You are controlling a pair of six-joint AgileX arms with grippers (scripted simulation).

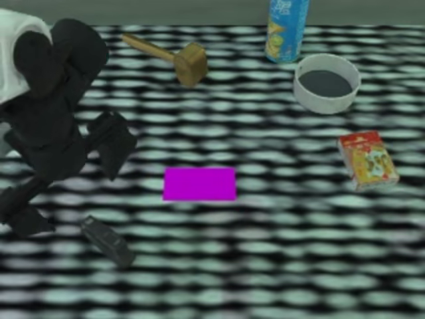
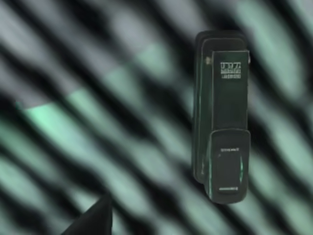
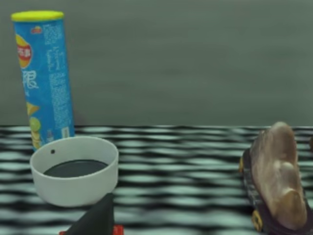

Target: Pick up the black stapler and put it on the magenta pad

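Hanging over the bench's left edge, my left arm fills that side of the top view, and my left gripper [image 1: 30, 216] sits low near the front-left corner; I cannot tell whether its fingers are spread or pressed together. Just beside it lies the stapler [image 1: 106, 242], flat on the striped cloth near the front-left corner. Its long axis runs on a diagonal, one end toward the left edge and the other toward the front edge and the middle. My left wrist camera looks straight down on the stapler [image 2: 221, 117], lying free, with nothing pinching it. The pad [image 1: 199, 184] lies near the bench's middle, apart from the stapler. Toward the back edge rest a wooden mallet [image 1: 174, 58], then a blue can [image 1: 286, 28] and a white bowl [image 1: 327, 82]. A red box [image 1: 368, 160] lies near the right edge. My right arm is out of the top view; of its gripper I cannot tell the fingers' state.
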